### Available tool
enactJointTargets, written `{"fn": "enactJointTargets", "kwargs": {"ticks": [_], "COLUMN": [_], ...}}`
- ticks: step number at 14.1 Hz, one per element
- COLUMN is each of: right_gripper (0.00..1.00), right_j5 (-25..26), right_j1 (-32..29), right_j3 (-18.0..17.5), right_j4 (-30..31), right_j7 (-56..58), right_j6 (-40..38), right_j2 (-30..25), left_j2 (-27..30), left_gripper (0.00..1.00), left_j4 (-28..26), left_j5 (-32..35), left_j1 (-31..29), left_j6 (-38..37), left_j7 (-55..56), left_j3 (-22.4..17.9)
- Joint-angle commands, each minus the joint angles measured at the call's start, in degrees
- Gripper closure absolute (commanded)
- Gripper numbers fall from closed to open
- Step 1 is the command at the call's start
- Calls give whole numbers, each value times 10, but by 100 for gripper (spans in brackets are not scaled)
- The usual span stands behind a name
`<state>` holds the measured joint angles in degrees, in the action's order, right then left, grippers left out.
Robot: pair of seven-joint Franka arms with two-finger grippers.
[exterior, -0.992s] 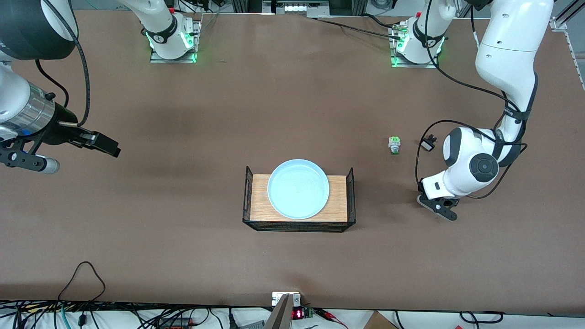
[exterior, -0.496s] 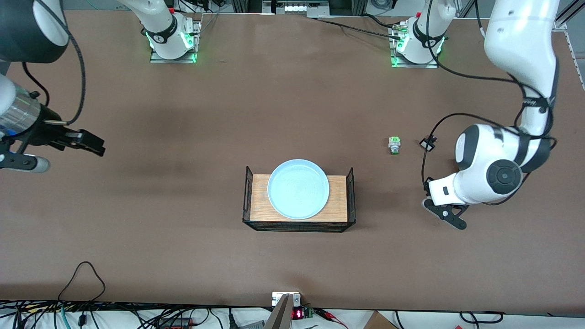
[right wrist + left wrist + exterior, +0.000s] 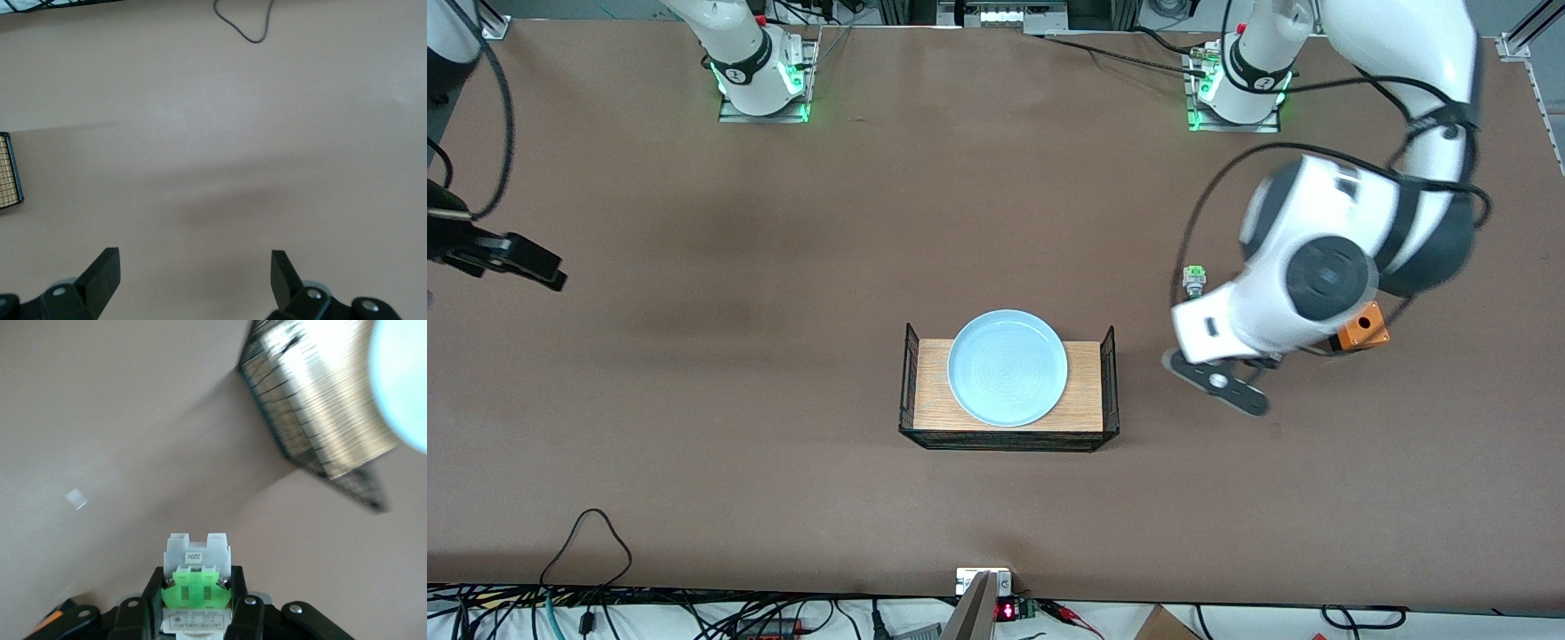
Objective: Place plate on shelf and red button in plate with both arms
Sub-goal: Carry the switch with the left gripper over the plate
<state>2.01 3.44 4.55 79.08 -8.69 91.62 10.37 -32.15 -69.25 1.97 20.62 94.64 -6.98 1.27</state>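
The pale-blue plate lies on a wooden tray with black wire ends at mid-table; it also shows in the left wrist view. My left gripper is shut on a white-and-bright-green switch block, the red button; its cap end is hidden between the fingers. In the front view that gripper hangs over the table between the tray and the left arm's end. My right gripper is open and empty, over the right arm's end of the table.
A similar white-green block with a green tip lies on the table beside the left hand. An orange box with a hole sits partly under the left arm. A black cable loop lies near the front edge.
The left arm has swung from its end of the table toward the tray with the block, uncovering the orange box. The right gripper has drawn back toward its table end.
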Motion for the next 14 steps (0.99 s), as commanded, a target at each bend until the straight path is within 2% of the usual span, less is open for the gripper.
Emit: {"fn": "enactJointTargets", "kwargs": {"ticks": [1, 4, 6, 8, 10, 14], "right_gripper": [0, 0, 0, 0, 0, 0], "right_j5": [7, 10, 7, 5, 4, 3], "right_j1": [-21, -23, -22, -22, -23, -23], "right_j3": [-11, -9, -9, -9, -8, -7], "right_j4": [23, 23, 28, 54, 114, 101], "right_j7": [10, 47, 58, 58, 63, 68], "right_j6": [-27, -59, -57, -30, 21, 12], "right_j2": [-35, -46, -49, -62, -101, -104], "left_j2": [-20, -21, -22, -35, -56, -102], "left_gripper": [83, 83, 83, 82, 82, 80], "left_j4": [72, 112, 118, 118, 118, 117], "left_j5": [-19, -53, -94, -96, -96, -93], "left_j1": [43, 50, 62, 90, 109, 130], "left_j6": [-18, -12, 12, 48, 92, 168], "left_j7": [69, 83, 86, 109, 135, 137], "left_j3": [-10, -8, -9, -11, -14, -16]}}
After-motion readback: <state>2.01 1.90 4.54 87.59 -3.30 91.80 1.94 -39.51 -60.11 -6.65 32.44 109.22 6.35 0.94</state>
